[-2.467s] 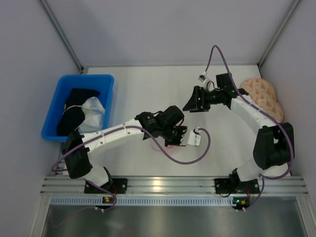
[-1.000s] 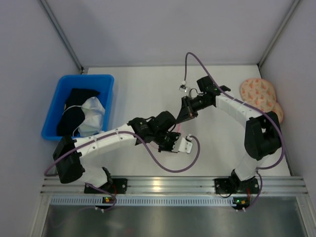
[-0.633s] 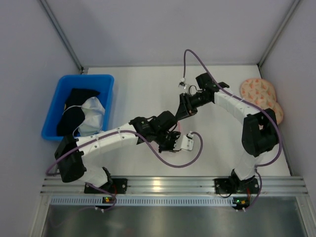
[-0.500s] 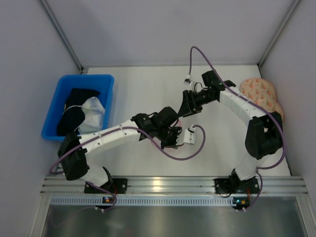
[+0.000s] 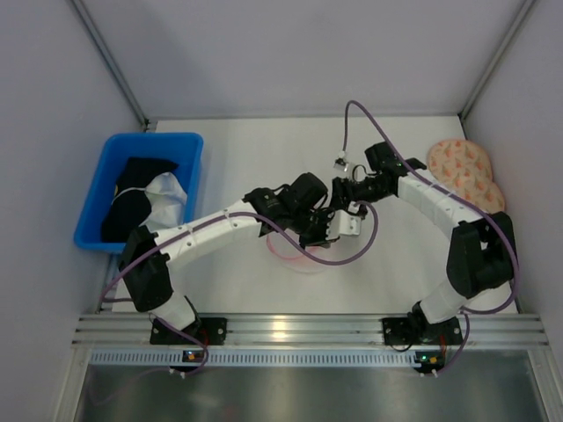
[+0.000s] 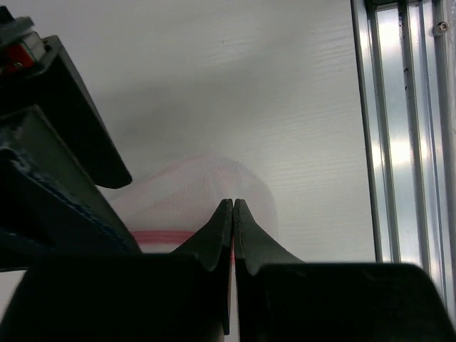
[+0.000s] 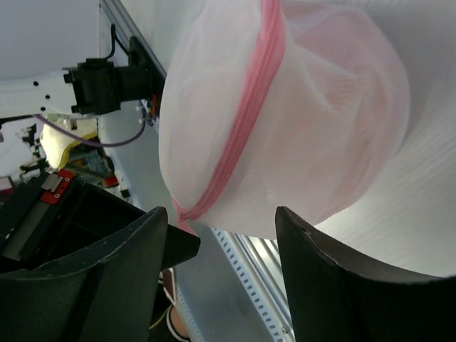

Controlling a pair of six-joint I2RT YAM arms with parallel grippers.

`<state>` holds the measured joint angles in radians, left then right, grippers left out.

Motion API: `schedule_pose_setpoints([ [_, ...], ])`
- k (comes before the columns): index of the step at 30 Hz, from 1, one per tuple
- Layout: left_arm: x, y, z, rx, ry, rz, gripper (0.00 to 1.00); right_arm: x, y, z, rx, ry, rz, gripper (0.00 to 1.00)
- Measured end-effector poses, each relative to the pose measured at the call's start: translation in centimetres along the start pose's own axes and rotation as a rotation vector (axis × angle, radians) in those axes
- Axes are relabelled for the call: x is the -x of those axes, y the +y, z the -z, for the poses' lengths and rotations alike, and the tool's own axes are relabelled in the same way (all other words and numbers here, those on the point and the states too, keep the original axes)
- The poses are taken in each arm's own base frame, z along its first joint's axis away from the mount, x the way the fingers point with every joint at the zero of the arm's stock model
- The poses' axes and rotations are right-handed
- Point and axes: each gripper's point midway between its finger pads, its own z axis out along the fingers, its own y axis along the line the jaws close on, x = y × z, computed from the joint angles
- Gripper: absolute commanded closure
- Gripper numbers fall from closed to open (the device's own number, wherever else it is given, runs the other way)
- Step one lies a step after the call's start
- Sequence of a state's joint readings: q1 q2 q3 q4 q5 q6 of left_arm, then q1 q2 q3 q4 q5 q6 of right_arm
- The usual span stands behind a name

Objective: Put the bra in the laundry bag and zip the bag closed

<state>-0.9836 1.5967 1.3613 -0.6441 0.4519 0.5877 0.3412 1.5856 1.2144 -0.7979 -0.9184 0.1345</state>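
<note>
The laundry bag [image 7: 235,107] is a round pouch of white mesh with a pink zipper band [image 7: 246,121], hanging a little above the table. No bra shows through the mesh inside it. My left gripper [image 6: 233,206] is shut, with a thin pink strip of the bag's zipper end pinched between its tips. In the right wrist view one of its dark fingers [image 7: 178,246] meets the gathered pink end. My right gripper [image 7: 221,214] is open just below the bag, touching nothing. From above, the bag [image 5: 295,255] peeks out under the left arm.
A blue bin [image 5: 101,189] with black and white garments stands at the left. A peach speckled two-lobed item [image 5: 466,167] lies at the right wall. Purple cables loop round both wrists. An aluminium rail [image 5: 290,330] runs along the near edge.
My right gripper has closed a little and moved in toward the bag. The left arm has carried the bag's zipper end farther back and to the right.
</note>
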Motion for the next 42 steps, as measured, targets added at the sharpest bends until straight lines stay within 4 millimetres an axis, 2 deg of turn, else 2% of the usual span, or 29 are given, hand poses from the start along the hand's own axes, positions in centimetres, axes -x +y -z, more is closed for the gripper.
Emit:
schedule_pose_setpoints([
  [1, 0.0, 0.1, -0.1, 0.001, 0.001, 0.001, 1.0, -0.4, 0.0, -0.3, 0.006, 0.012, -0.008, 0.39],
  [4, 0.0, 0.2, -0.2, 0.001, 0.002, 0.003, 1.0, -1.4, 0.4, -1.4, 0.032, 0.054, -0.031, 0.53],
  [5, 0.0, 0.2, -0.2, 0.001, 0.001, 0.005, 1.0, -1.5, 0.5, -1.6, 0.038, 0.063, -0.033, 0.63],
  [10, -0.3, -0.1, -0.5, -0.011, 0.002, 0.021, 1.0, -1.5, 0.5, -1.9, 0.047, 0.072, -0.031, 0.9],
  [11, -0.7, -0.3, -0.5, -0.014, 0.006, 0.025, 1.0, -1.5, 0.5, -1.9, 0.048, 0.074, -0.031, 0.99],
  [16, -3.0, -1.9, -0.5, -0.039, 0.037, 0.048, 1.0, -0.5, 0.3, -1.8, 0.046, 0.068, -0.015, 1.0],
  [22, -4.2, -3.6, 0.8, -0.045, 0.03, 0.047, 1.0, 0.8, -0.2, -1.9, 0.035, 0.065, 0.008, 1.0],
  [27, -5.6, -5.0, 1.5, -0.05, 0.032, 0.052, 1.0, 2.6, -0.6, -2.2, 0.031, 0.055, 0.035, 1.0],
  [31, -6.3, -6.1, 1.4, -0.078, 0.042, 0.108, 1.0, 4.8, -1.0, -2.5, 0.024, 0.029, 0.072, 1.0],
  [32, -6.4, -6.4, 1.4, -0.088, 0.044, 0.129, 1.0, 5.4, -1.1, -2.6, 0.021, 0.016, 0.081, 0.98],
  [35, -6.2, -6.6, 1.3, -0.096, 0.046, 0.178, 1.0, 6.1, -1.4, -2.6, 0.012, -0.004, 0.081, 0.69],
  [37, -5.5, -5.8, 1.0, -0.084, 0.048, 0.197, 1.0, 6.1, -1.5, -2.5, 0.008, -0.006, 0.081, 0.58],
  [38, -5.0, -5.3, 0.8, -0.076, 0.046, 0.202, 1.0, 6.1, -1.5, -2.5, 0.004, -0.005, 0.08, 0.49],
  [42, -2.8, -2.4, 0.3, -0.02, 0.017, 0.201, 1.0, 5.9, -1.9, -1.5, -0.023, -0.013, 0.071, 0.36],
])
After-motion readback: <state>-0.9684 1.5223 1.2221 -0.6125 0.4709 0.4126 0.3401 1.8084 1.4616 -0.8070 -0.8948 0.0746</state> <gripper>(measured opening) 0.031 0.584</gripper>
